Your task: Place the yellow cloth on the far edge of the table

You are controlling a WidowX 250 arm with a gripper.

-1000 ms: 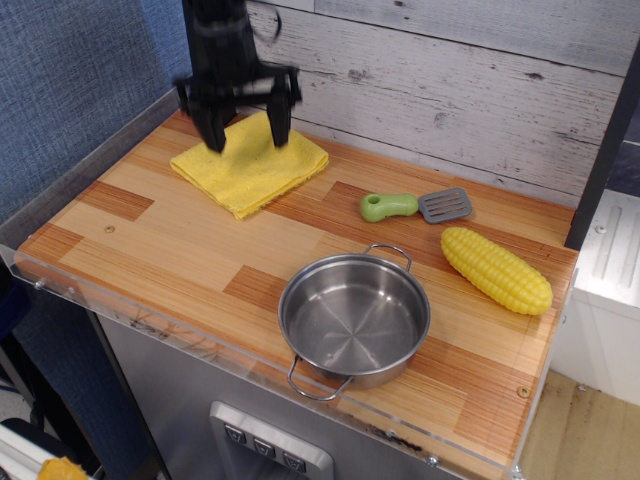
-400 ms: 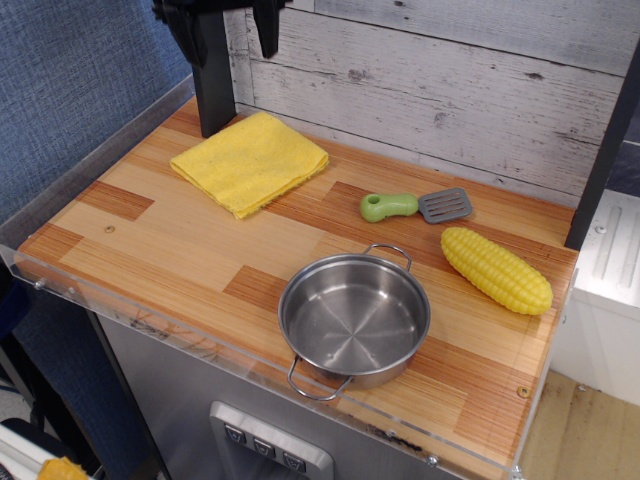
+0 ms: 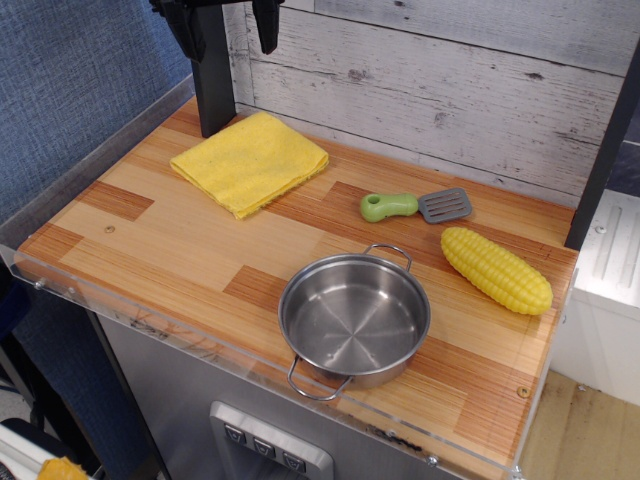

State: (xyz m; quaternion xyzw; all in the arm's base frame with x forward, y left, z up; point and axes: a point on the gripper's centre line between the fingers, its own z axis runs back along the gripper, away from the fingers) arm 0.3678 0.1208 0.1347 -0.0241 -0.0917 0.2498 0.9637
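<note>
The table (image 3: 170, 250), striped in light and reddish-brown wood with a clear plastic rim, held everything else. On it, the pot served as the landmark: a steel pot (image 3: 354, 320) with two loop handles stood toward the near edge, and its bowl held nothing but its own shiny bottom.

The yellow cloth (image 3: 250, 162) lay flat and folded well to the far left of the pot, close to the back wall of pale planks (image 3: 450, 80) at the table's far edge, with nothing touching it.

The corn cob (image 3: 496, 269) lay just to the right of the pot and a little farther back, tilted, apart from the pot's rim.

The small spatula (image 3: 415, 206), green-handled with a grey slotted blade, lay straight beyond the pot, between it and the wall, close to the corn but not touching.

The gripper (image 3: 228, 20) hung high above the far left, over the cloth's back corner, its dark fingers spread apart and holding nothing. A dark post (image 3: 212, 85) stood below it, at the cloth's far corner.
</note>
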